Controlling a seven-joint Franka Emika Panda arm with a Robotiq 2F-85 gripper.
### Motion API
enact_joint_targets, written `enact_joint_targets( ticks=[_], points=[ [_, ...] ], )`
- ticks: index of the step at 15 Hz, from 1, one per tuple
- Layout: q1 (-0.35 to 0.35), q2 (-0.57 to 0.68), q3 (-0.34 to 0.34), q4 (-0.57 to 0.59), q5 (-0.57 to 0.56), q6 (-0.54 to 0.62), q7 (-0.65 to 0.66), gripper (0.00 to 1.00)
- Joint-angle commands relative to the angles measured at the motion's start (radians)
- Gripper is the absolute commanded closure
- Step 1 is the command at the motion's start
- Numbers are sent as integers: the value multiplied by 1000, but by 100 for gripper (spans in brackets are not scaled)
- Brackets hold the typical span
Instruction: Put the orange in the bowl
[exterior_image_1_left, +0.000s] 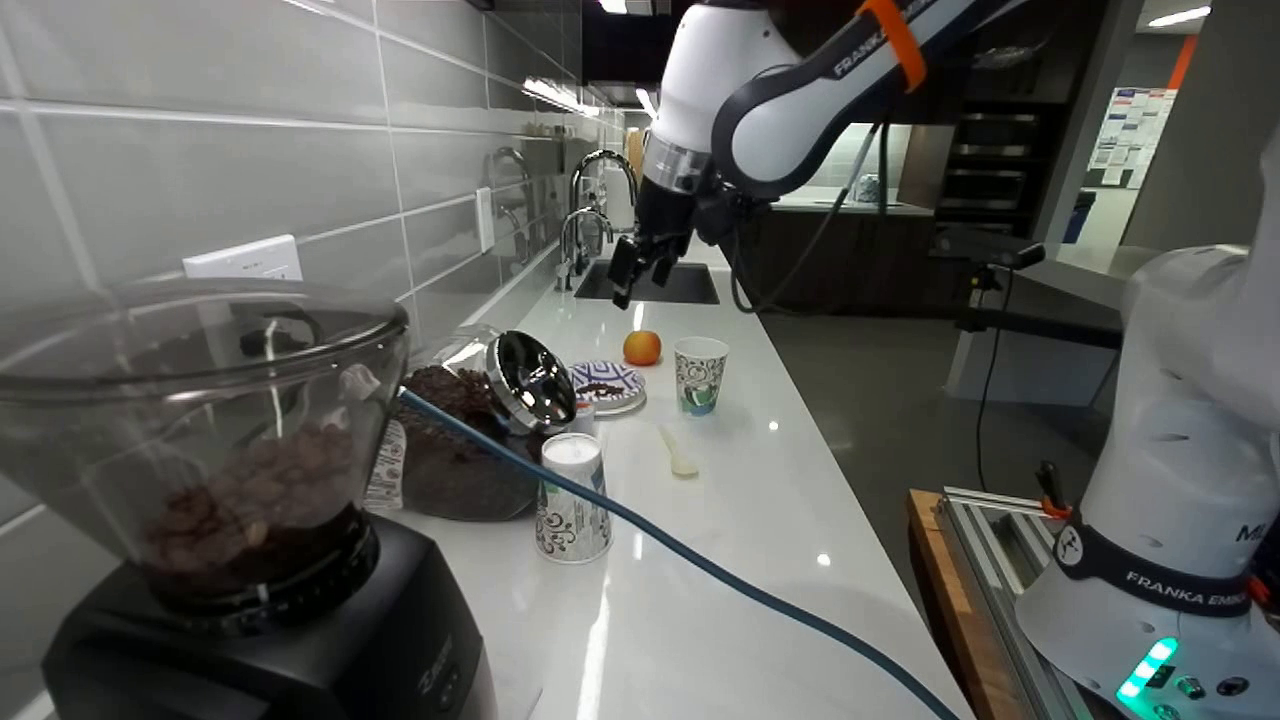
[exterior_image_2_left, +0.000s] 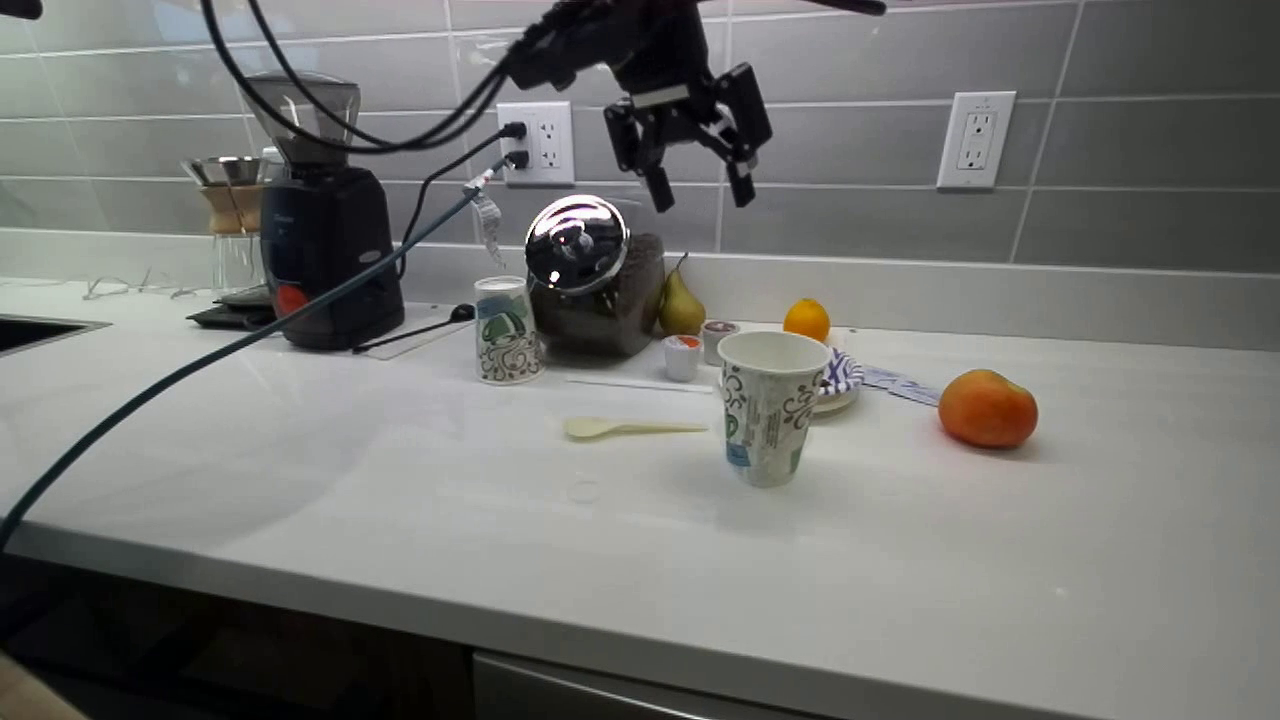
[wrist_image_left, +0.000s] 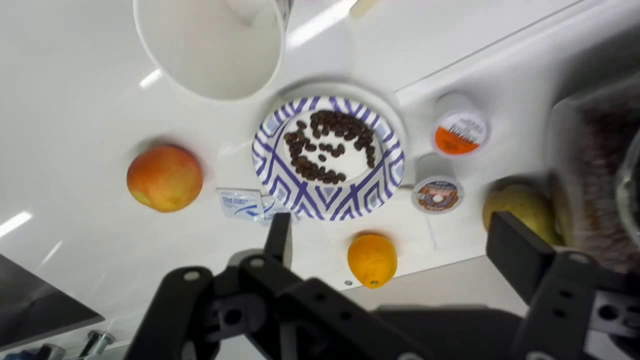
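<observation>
Violet-blue chevrons on white ring the round paper bowl (wrist_image_left: 345, 202), and glossy dark coffee beans (wrist_image_left: 345, 124) lie in curved clusters on its pale bottom. Just beside the bowl, on the side toward the tiled wall (exterior_image_2_left: 860, 220), sits the orange (wrist_image_left: 372, 260), small, smooth and bright, resting outside the rim. Thin white packets (wrist_image_left: 241, 204) with blue print lie at the bowl's edge, partly overlapped by it in the wrist view. Near the bowl, on the side toward the coffee grinder (exterior_image_2_left: 325, 225), stand two squat pods (wrist_image_left: 460, 131) with flat printed lids. An upright paper cup (exterior_image_2_left: 768, 410) with a scrolled pattern stands near the bowl on the side away from the wall, and a larger red-and-yellow fruit (exterior_image_2_left: 988, 410), rounded and mottled, lies near it on the side toward the sink (exterior_image_1_left: 690, 285). Higher than the bowl hangs the black gripper (exterior_image_2_left: 700, 188), its two fingers spread wide apart.

Farther from the bowl, beyond the pods, come a brown-green pear (exterior_image_2_left: 682, 305), a clear jar (exterior_image_2_left: 600, 325) of dark grainy stuff under a slanted, mirror-bright chrome lid (exterior_image_2_left: 577, 245), and a second cup (exterior_image_1_left: 575, 510), upside down. The grinder, matte black with a see-through hopper, stands well apart from the bowl.

Beneath the bowl runs a glossy white counter (exterior_image_2_left: 600, 540), streaked with reflections; the wall behind it is sleek grey tile with pale grout. Well past the bowl in an exterior view, a smooth grey floor (exterior_image_1_left: 880, 420) meets dark cabinets (exterior_image_1_left: 860, 275).
</observation>
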Motion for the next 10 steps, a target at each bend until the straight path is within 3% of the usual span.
enact_joint_targets(
  ticks=[1, 4, 5, 7, 10],
  points=[
    [27, -250, 55, -94, 240, -259, -113, 0],
    [41, -360, 65, -44, 409, -513, -146, 0],
    [7, -271, 94, -45, 328, -401, -114, 0],
    [13, -343, 93, -40, 380, -491, -129, 0],
    [13, -363, 92, -41, 389, -509, -134, 0]
  ],
)
